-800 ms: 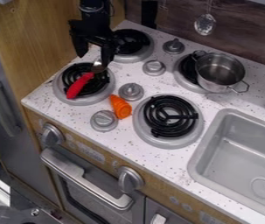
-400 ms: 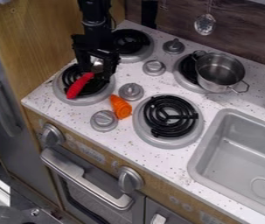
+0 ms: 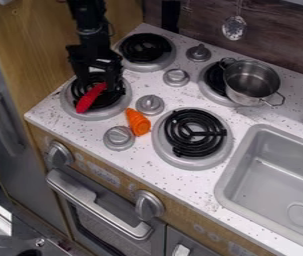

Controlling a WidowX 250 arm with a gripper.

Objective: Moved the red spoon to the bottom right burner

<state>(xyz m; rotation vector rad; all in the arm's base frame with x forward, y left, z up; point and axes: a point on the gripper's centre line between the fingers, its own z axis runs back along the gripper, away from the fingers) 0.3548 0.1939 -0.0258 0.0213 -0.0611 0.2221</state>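
Note:
The gripper [image 3: 100, 85] hangs over the front left burner [image 3: 70, 107], open, with one finger on each side of the upper end of the red spoon [image 3: 90, 98]. The spoon's red handle lies slanted across that burner's black coil, its lower end toward the front rim. Its metal head is hidden behind the gripper. The bottom right burner [image 3: 192, 133] has a black coil in a grey ring and carries nothing.
An orange carrot piece [image 3: 138, 122] lies between the two front burners, beside the stove knobs [image 3: 119, 138]. A metal pot [image 3: 251, 82] stands at the back right burner, and the grey sink [image 3: 280, 175] is at the right. A slotted spoon [image 3: 234, 28] hangs at the wall.
From the back of the front left burner, the gripper has come forward and down over the spoon's upper part, with a shift right, then left. The spoon's handle has stayed in place.

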